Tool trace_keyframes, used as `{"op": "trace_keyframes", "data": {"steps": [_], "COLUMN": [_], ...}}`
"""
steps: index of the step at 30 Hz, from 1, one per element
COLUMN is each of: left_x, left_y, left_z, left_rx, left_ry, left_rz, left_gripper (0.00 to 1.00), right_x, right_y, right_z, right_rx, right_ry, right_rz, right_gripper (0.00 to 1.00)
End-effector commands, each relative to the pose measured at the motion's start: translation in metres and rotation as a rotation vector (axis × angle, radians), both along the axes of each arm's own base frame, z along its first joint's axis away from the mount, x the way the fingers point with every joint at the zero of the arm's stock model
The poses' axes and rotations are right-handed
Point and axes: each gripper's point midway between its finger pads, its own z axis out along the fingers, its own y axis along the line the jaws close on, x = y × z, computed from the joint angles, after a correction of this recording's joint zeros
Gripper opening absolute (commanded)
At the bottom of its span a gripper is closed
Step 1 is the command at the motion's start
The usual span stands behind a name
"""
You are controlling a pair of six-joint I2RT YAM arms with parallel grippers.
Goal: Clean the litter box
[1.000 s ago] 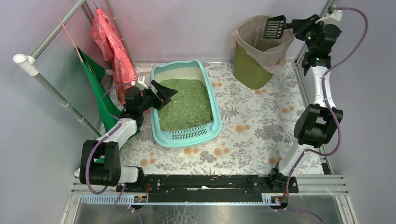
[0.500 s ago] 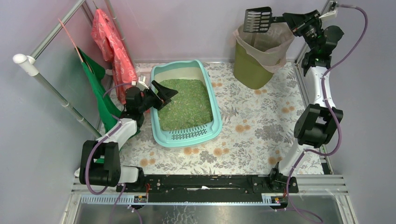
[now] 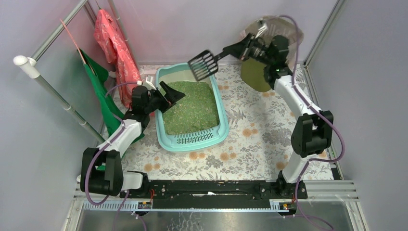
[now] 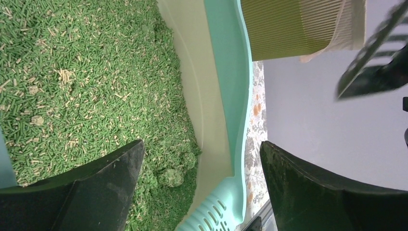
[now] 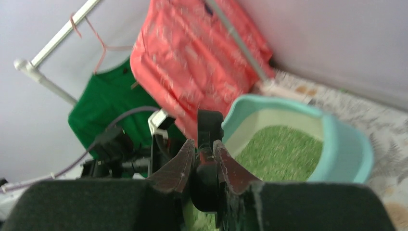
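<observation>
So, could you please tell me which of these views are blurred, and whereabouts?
Right wrist view: motion smear across the background, the red cloth and litter box soft, the right gripper sharper. Left wrist view: green granules crisp, only the scoop at upper right blurred. Top view: mostly sharp, smeared around the bin behind the right arm's wrist.

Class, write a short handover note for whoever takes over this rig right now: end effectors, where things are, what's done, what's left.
Left end effector: open, empty, low over the litter box at its left rim.
Right end effector: shut on the scoop by its handle; the head hangs above the box's far end and looks empty.
The bin: far right, partly behind the right arm.
Done: scoop in hand.
Left: clumps lie in the green litter; sift them out, tip into the bin.
</observation>
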Motion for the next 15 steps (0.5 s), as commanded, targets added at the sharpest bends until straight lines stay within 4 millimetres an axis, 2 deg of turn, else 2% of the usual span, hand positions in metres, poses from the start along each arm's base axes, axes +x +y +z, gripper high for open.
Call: {"op": "trace_keyframes", "data": {"steps": [1, 6, 8, 11, 15], "left_x": [0.000, -0.004, -0.004, -0.006, -0.008], "left_y": [0.001, 0.001, 0.001, 0.001, 0.002], "left_z": [0.003, -0.004, -0.005, -0.005, -0.009], "left_rx": [0.079, 0.096, 0.096, 0.098, 0.100], "left_ry": [-0.011, 0.009, 0.013, 0.011, 0.021], "left_rz": [0.021, 0.029, 0.033, 0.034, 0.037], "left_gripper": [0.99, 0.99, 0.99, 0.99, 0.99], "right_x": [-0.029, -0.034, -0.035, -0.037, -0.037], "right_y": [0.037, 0.066, 0.076, 0.092, 0.106], "right_z": [-0.023, -0.099, -0.122, -0.144, -0.161], "right_rx": [-0.117, -0.180, -0.193, -0.210, -0.222], "right_ry": [-0.053, 0.060, 0.096, 0.127, 0.155], "right_rz": [0.059, 0.087, 0.106, 0.134, 0.159], "right_gripper": [0.00, 0.00, 0.00, 0.00, 0.00]}}
